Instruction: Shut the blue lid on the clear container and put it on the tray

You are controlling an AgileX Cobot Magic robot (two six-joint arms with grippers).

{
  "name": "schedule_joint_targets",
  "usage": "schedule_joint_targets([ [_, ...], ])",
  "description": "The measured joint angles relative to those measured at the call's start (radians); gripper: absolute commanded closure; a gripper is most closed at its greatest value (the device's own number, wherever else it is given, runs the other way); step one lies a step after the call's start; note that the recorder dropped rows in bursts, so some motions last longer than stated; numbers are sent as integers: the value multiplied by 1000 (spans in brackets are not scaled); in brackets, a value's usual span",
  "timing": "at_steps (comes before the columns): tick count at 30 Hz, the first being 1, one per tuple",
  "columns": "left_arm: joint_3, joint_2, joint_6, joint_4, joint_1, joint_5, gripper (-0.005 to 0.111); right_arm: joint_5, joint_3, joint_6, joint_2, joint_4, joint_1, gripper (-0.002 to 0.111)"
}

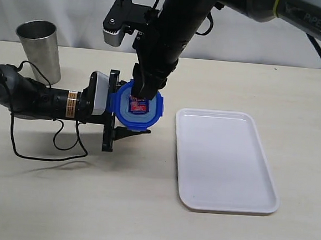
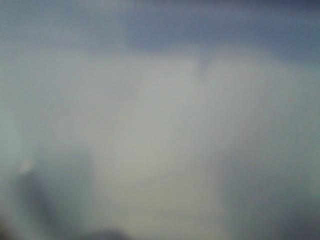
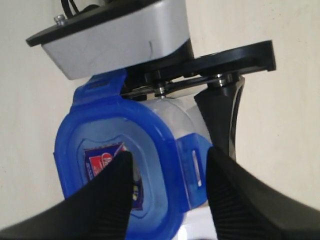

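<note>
Fingers (image 3: 112, 200) of the right gripper (image 1: 144, 91) stand apart astride one edge of the blue lid (image 1: 128, 116), which sits on the clear container (image 3: 172, 112) near the tray (image 1: 227, 158), not yet on it

One finger hangs over the lid's sunken top by the sticker (image 3: 102, 162) and the other outside a snap flap (image 3: 192, 170), so the likely aim is to pinch or press that flap against the wall; whether it is latched, or either finger touches it, I cannot tell. The left gripper (image 1: 119, 110) reaches in level from the side away from the tray. Its fingers look clamped on the container's body below the lid, apparently to brace it upright against the push from above. Its own camera gives only a grey blur. With the tray this close, a short carry should finish the job once the flaps are down
</note>
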State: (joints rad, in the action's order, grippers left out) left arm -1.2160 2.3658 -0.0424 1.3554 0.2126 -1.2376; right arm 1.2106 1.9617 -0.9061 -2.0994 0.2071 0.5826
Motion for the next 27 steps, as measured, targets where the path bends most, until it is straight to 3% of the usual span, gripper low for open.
schedule_joint_targets([
  [27, -3, -1, -5, 18, -4, 23, 107, -3, -49, 65, -43, 45, -8, 74],
])
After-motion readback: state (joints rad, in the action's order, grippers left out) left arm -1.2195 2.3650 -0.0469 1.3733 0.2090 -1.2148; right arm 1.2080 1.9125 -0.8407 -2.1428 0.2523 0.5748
